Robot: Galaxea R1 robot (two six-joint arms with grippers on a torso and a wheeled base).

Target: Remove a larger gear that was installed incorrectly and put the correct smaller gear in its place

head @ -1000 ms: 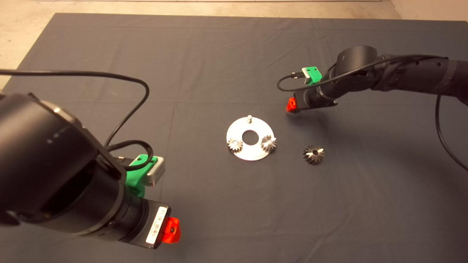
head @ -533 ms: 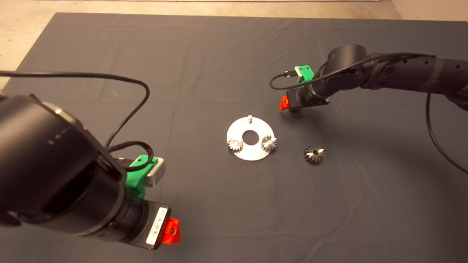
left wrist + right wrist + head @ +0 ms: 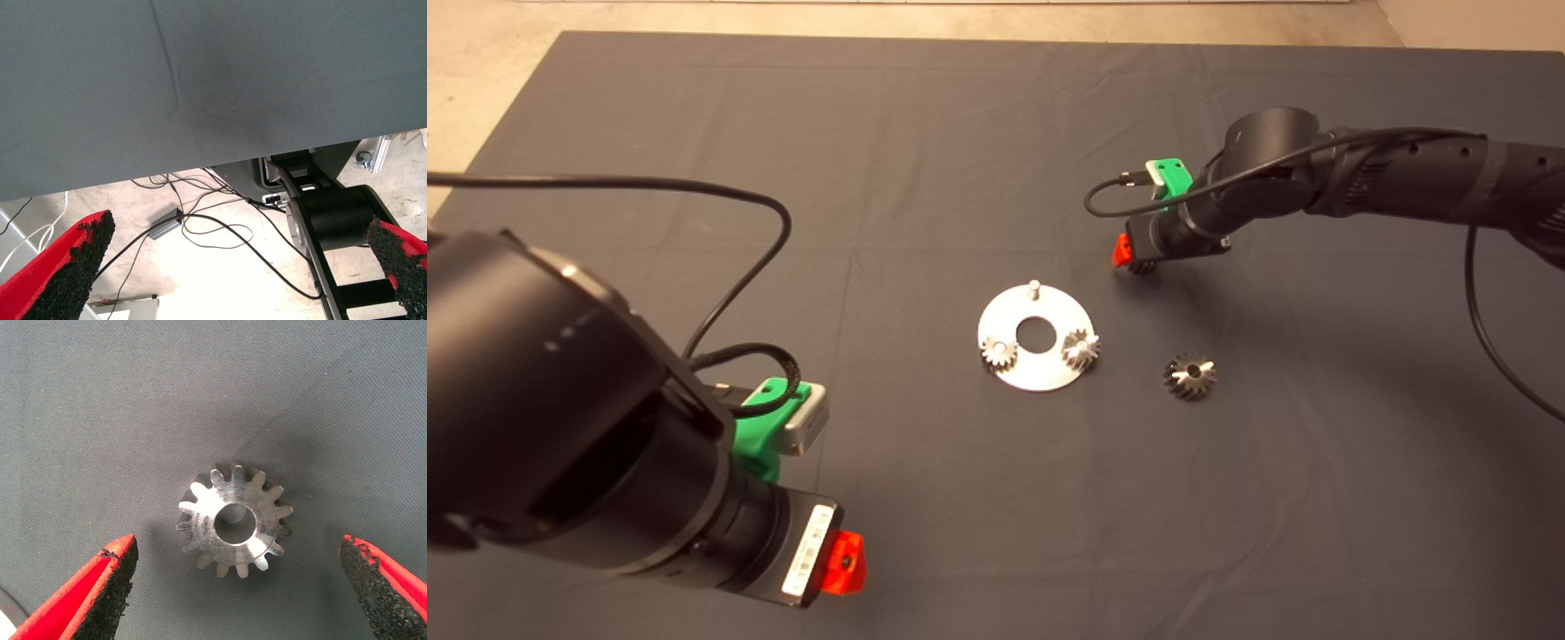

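— Steel on dark cloth, from the head view: what lies where?

— A round steel plate [image 3: 1035, 338] sits mid-mat [image 3: 960, 133], with a bare pin [image 3: 1033, 286] at its far edge and two gears seated on its near side, one at the left [image 3: 999, 354] and one at the right [image 3: 1080, 348]. The larger gear [image 3: 1190, 375] lies loose on the mat, right of the plate and apart from it.

— And the arms?

— The right gripper [image 3: 1134, 258] points down at the mat beyond the plate's far right edge, close above a spot where a bit of a gear barely peeks out. The left gripper [image 3: 841, 562] waits at the lower left, well away from the plate.

— Left wrist view?

— Its two red fingers [image 3: 60, 267] stand wide apart, nothing between them. Past them shows the mat's edge, then floor with cables [image 3: 200, 227] and a black frame.

— Right wrist view?

— The smaller gear [image 3: 234, 522] lies flat on the mat, its hole facing up, centred between the right gripper's fingers [image 3: 93, 593]. They are spread wide, each clear of the teeth.
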